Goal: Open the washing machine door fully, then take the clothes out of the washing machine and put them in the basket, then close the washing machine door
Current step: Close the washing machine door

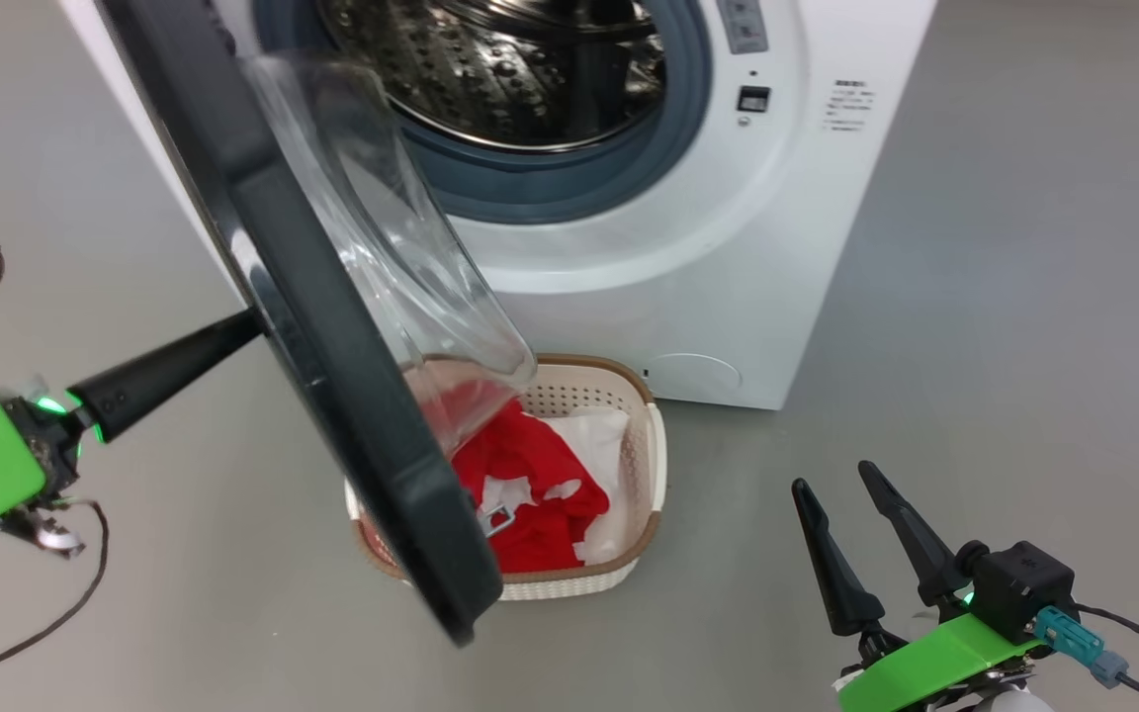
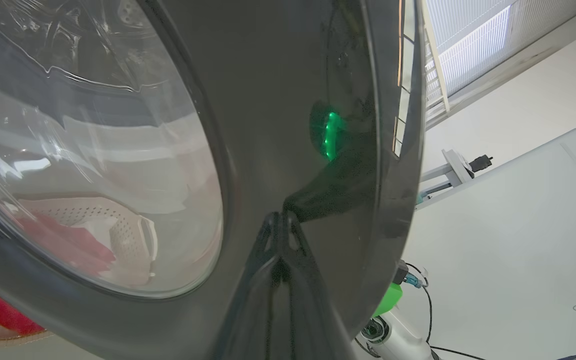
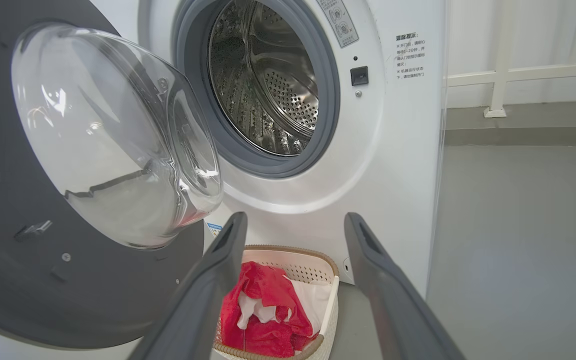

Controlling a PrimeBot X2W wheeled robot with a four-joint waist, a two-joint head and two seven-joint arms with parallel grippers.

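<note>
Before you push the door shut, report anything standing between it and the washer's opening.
Nothing visible hangs in the washing machine opening. The basket of clothes sits on the floor under the door and its swing; clearance is hard to judge.

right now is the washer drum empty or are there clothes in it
Empty, as far as it shows: the drum is bare perforated steel, and the red and white clothes lie in the basket.
</note>
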